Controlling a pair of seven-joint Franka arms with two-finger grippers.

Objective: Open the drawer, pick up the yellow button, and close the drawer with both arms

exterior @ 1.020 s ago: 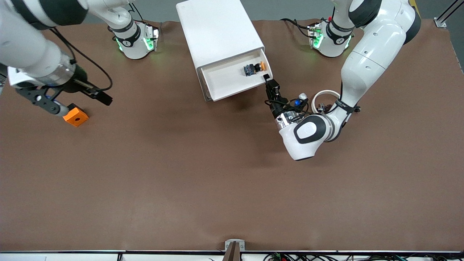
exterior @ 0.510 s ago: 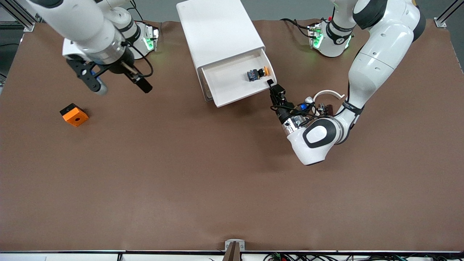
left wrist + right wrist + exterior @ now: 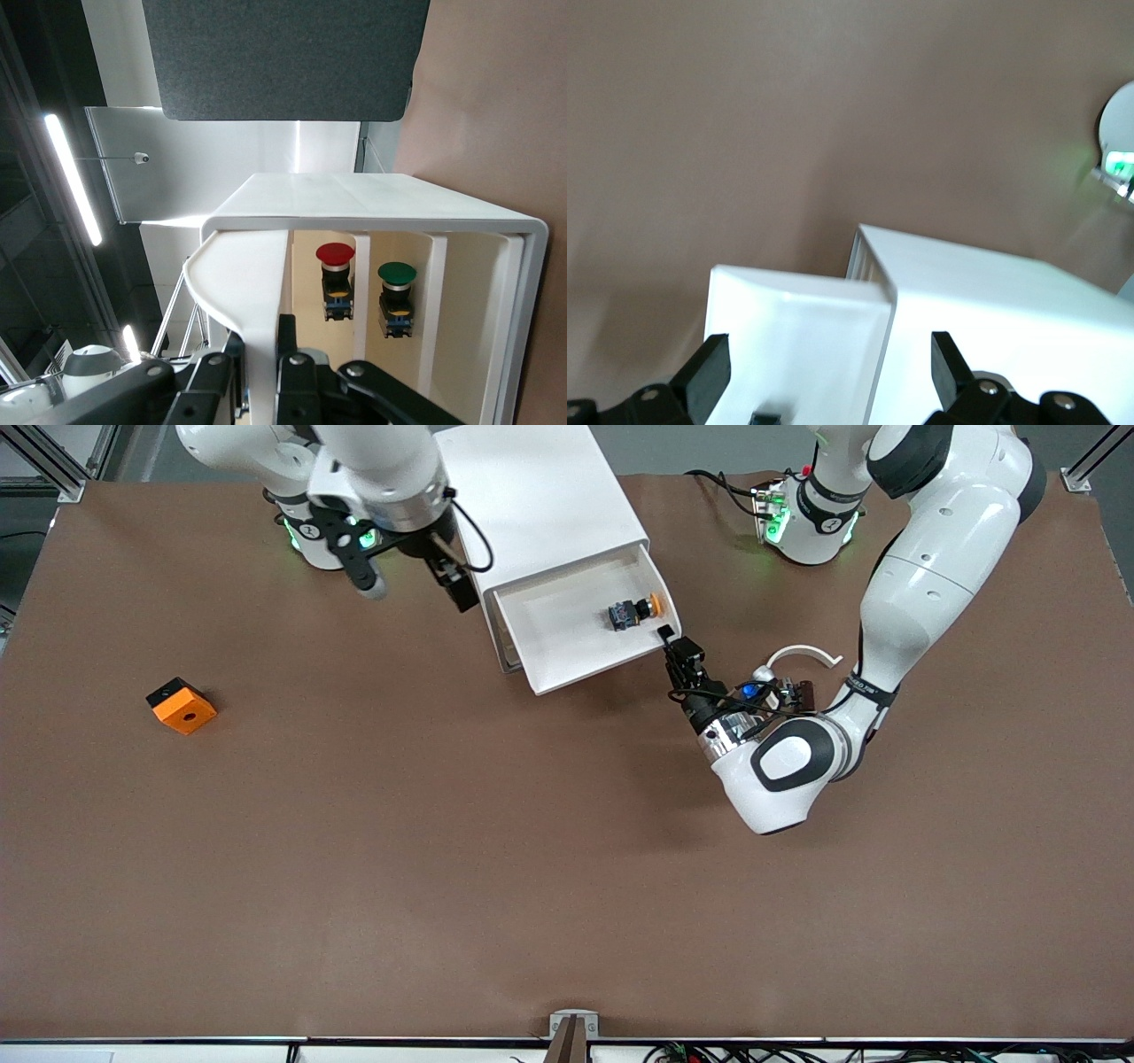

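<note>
Button (image 3: 633,612), tiny with an orange-yellow cap and black and dark-blue body, lies in the open white drawer (image 3: 567,646), just beside the left gripper (image 3: 666,635) clamped on its front edge. Right gripper (image 3: 412,589), fingers apart, hovers over the table beside the cabinet.

layout at the drawer unit

you have the cabinet (image 3: 536,505) between the two arm bases. its drawer (image 3: 567,657) stands pulled out toward the front camera, with the button (image 3: 632,612) in it, toward the left arm's end. the left gripper (image 3: 666,637) touches the drawer's front corner at that end. the right gripper (image 3: 412,584) is over the table beside the cabinet. the block (image 3: 181,706) lies well apart, toward the right arm's end.
</note>
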